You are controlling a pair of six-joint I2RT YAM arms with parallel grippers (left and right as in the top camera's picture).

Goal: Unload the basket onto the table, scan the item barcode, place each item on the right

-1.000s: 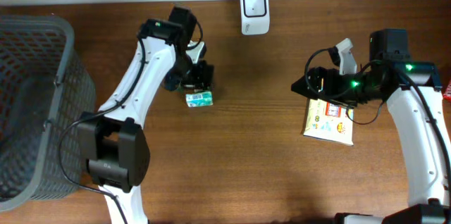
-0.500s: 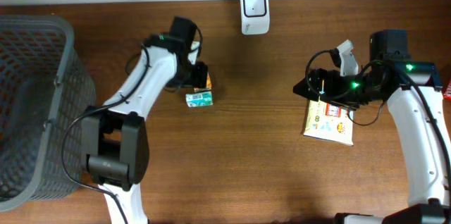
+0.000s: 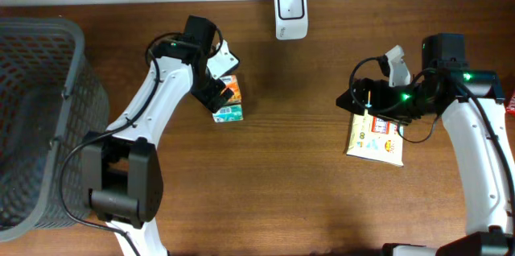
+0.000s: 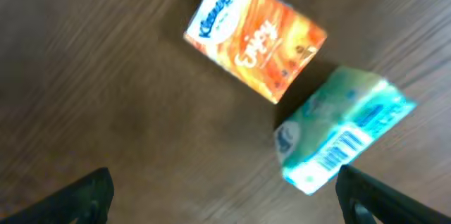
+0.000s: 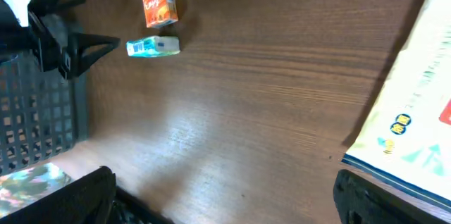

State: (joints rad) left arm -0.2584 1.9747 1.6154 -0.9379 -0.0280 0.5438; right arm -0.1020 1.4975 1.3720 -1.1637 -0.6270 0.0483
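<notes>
Two small tissue packs lie on the table (image 3: 290,200) ahead of my left gripper (image 4: 224,189). One is an orange pack (image 4: 255,35). The other is a teal pack (image 4: 342,138) just beside it, on the side towards the table's near edge. I take the teal one as the item, because its barcode (image 4: 338,152) shows on the face turned up to the left wrist camera.

My left jaws stand wide apart with nothing between them. The teal pack sits off towards the right finger rather than centred in the gap. From above, its long axis runs roughly along the table's far edge, with a slight tilt. In the wrist view that axis cuts diagonally across the line between my fingers. I judge the wrist needs a turn and a small shift before the jaws can close across the pack's short sides.

The scanner (image 3: 290,2) stands at the far edge, beyond the packs and to their right, so the carry goes that way.

My right gripper (image 5: 222,199) is spread just as wide and holds nothing. It hangs over a flat printed packet (image 5: 416,111), well apart from the teal pack. The left arm is clearly the nearer one.
</notes>
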